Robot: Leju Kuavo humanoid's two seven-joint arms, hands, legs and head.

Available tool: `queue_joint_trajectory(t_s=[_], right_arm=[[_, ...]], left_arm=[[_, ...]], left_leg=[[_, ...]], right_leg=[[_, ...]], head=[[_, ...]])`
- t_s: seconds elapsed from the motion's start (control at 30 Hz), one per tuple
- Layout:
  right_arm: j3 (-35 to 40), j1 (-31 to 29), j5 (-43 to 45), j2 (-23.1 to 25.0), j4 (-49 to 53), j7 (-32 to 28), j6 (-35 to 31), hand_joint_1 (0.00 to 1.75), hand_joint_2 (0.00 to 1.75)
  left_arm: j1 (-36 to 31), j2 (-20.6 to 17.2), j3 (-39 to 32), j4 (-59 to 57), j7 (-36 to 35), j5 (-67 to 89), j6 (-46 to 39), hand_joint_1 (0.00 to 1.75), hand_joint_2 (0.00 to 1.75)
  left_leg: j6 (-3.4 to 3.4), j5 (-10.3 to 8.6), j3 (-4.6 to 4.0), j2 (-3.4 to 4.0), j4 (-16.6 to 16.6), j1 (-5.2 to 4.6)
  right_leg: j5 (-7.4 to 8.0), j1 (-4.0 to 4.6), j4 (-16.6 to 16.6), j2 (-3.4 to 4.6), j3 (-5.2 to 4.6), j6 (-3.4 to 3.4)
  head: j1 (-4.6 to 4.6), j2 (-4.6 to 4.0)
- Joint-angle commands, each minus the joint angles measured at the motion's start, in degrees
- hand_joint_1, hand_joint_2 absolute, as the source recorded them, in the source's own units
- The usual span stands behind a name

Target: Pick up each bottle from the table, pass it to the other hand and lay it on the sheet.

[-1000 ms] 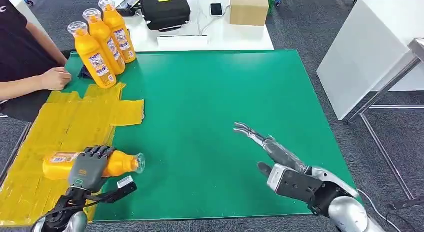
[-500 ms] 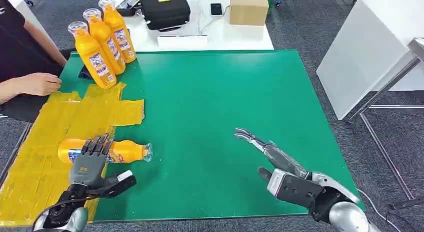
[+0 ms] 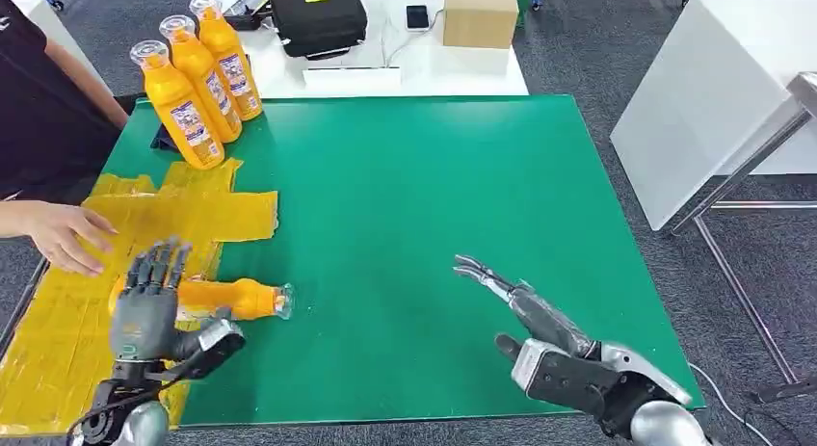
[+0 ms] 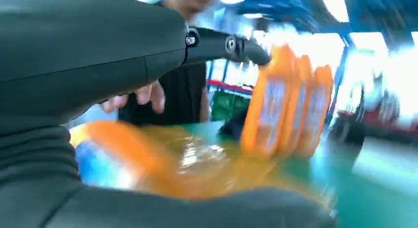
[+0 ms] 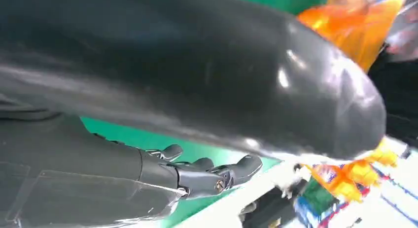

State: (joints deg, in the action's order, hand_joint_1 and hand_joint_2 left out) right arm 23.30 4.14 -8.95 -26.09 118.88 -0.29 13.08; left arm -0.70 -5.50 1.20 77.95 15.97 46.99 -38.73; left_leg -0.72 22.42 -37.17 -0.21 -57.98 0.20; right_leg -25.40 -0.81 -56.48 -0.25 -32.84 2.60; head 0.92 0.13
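An orange juice bottle (image 3: 231,298) lies on its side at the edge of the yellow sheet (image 3: 125,236), cap pointing toward the green mat (image 3: 424,205). My left hand (image 3: 149,306) hovers just over its base end with fingers spread, holding nothing. Three more orange bottles (image 3: 183,107) stand upright in a row at the mat's far left corner. My right hand (image 3: 540,326) is open above the mat's near right part, fingers stretched forward. In the left wrist view the lying bottle (image 4: 133,154) is a blur beside my left hand (image 4: 98,90).
A person's hand (image 3: 63,234) reaches over the yellow sheet from the left, close to my left hand. Behind the mat a white table (image 3: 385,61) carries a black case (image 3: 318,17) and a cardboard box (image 3: 479,13). A white table (image 3: 713,90) stands at the right.
My left hand has lifted higher above the bottle with fingers still open. The bottle now lies on the sheet's edge. The person's hand has moved down over the sheet.
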Motion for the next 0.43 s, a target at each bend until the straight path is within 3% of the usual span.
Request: queue_joint_trajectory(t_s=[0.03,0.13,0.17,0.23,0.43], right_arm=[[2.4,9.9,-25.2,18.2,4.1,-4.4,-22.7,0.0,0.0],[5.2,11.4,-29.1,19.4,3.9,-6.5,-30.5,0.0,0.0],[5.8,10.5,-28.9,16.2,3.2,-6.7,-32.3,0.0,0.0],[4.9,9.9,-27.1,15.4,1.8,-8.6,-33.5,0.0,0.0],[4.2,8.6,-24.6,16.9,0.9,-9.3,-30.8,0.0,0.0]], left_arm=[[10.5,10.5,-1.0,37.7,6.5,-43.0,29.1,0.0,0.0],[15.3,8.7,9.0,42.6,2.8,-43.6,37.1,0.0,0.0],[15.7,8.6,11.4,42.5,3.2,-42.3,37.1,0.0,0.0],[15.6,6.5,15.1,41.4,4.0,-40.5,36.5,0.0,0.0],[15.7,5.0,15.8,40.7,4.1,-42.5,37.2,0.0,0.0]], left_leg=[[0.08,0.24,0.12,-0.01,-0.2,0.15],[0.1,0.26,0.11,0.1,-0.1,0.12],[0.12,0.35,0.23,0.1,-0.2,0.14],[0.08,0.29,0.24,0.07,-0.1,0.1],[0.17,0.25,0.25,0.08,0.0,0.06]], right_leg=[[-0.2,0.16,-0.1,-0.01,0.19,-0.15],[-0.19,0.13,-0.1,0.08,0.1,-0.15],[-0.26,0.15,-0.1,0.09,0.24,-0.19],[-0.2,0.11,0.0,0.07,0.23,-0.11],[-0.21,0.06,0.1,0.09,-0.29,-0.08]], head=[[0.02,0.0],[0.02,0.0],[0.02,0.0],[0.02,0.0],[0.02,0.0]])
